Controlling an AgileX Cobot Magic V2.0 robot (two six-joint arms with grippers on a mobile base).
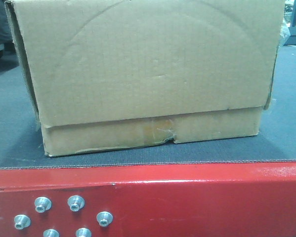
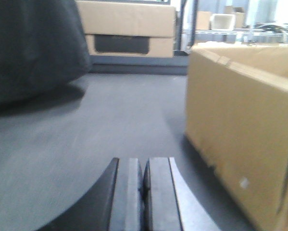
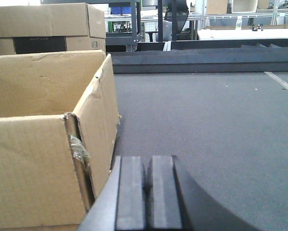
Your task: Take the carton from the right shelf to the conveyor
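The carton [image 1: 148, 74] sits on the conveyor's dark grey belt [image 1: 9, 143], its bottom edge close to the red frame [image 1: 197, 197]. Its brown face carries a faint curved crease, and clear tape covers the torn seam of the bottom flap near 6 o'clock of the box. A cluster of silver bolts [image 1: 63, 217] shows on the frame at 7 o'clock in the front view.

In the left wrist view the carton fills the 3 o'clock side, open at the top, apart from the left gripper [image 2: 144, 192], whose jaws are pressed together and hold nothing. In the right wrist view the carton stands at 9 o'clock, just beside the right gripper [image 3: 147, 197]; its jaws too are closed together on nothing. Another cardboard box [image 3: 47, 26] stands farther back at 11 o'clock.
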